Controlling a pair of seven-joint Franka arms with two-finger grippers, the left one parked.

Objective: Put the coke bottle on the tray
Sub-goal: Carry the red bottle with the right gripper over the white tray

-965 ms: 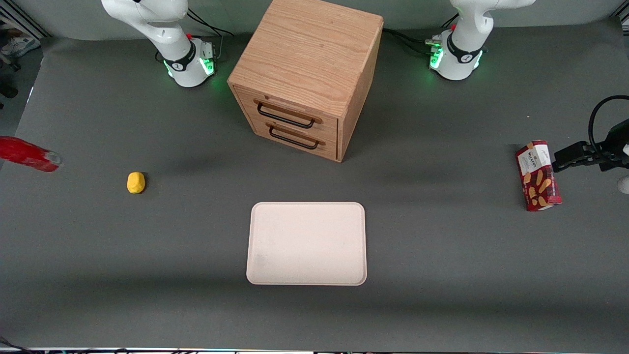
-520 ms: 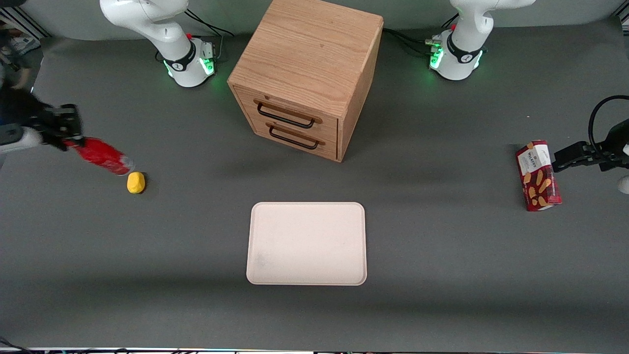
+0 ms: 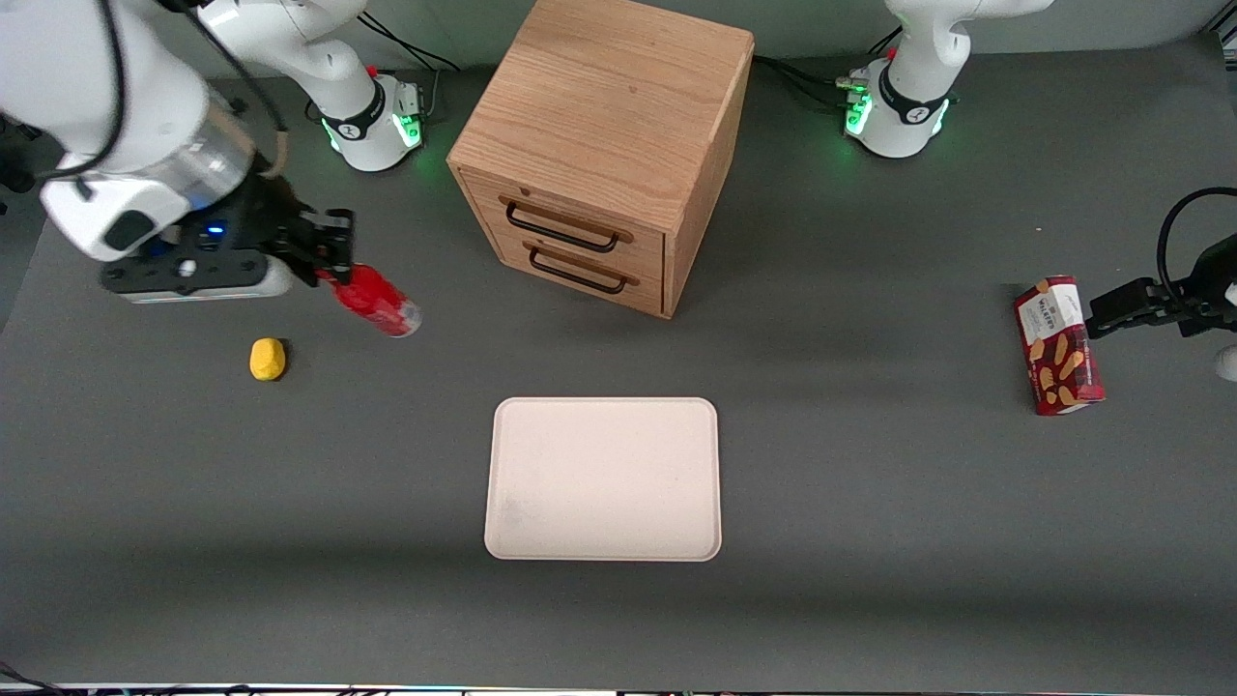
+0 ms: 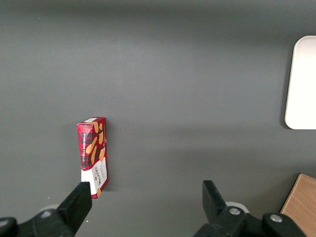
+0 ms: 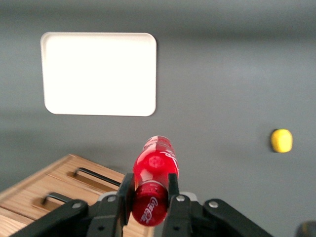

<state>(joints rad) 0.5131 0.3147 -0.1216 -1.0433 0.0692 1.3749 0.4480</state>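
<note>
While the right arm hangs over the working arm's end of the table, its gripper (image 3: 333, 259) is clamped on the coke bottle (image 3: 377, 301), with the 2 fingers (image 5: 126, 190) pressed against either side of the bottle's body near its capped end. The gap between them is narrow, only as wide as the bottle itself. Held this way, the bottle is tilted, its silvery base pointing down and toward the tray (image 3: 604, 478), and it is lifted clear of the grey table (image 3: 870, 503) without touching anything else.

From the front camera, the bottle sits above the mat, farther off than the yellow lump (image 3: 268, 359), and apart from the wooden 2-drawer cabinet (image 3: 604, 145). The tray lies flat on the table in front of the cabinet's drawers, nearer the front camera, well apart from the bottle. A red snack box (image 3: 1058, 345) rests toward the parked arm's end.
</note>
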